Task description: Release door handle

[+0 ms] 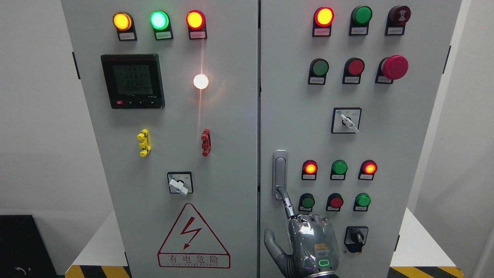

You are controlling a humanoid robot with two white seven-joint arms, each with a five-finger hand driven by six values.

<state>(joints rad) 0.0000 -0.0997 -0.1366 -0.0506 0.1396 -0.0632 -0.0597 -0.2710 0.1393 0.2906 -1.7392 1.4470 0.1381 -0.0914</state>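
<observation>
The right hand (308, 247) reaches up with its index finger (287, 202) at the door handle (279, 173), other fingers seemingly curled; six indicator lamps (339, 167) stand beside.

A white platform (418, 241) is seen behind the grey electrical cabinet (247, 127), which reaches down in front of it. Its front edge is marked with yellow-and-black hazard stripes (424, 271). A dark box (21, 247) is seen beside it at the lower left.
</observation>
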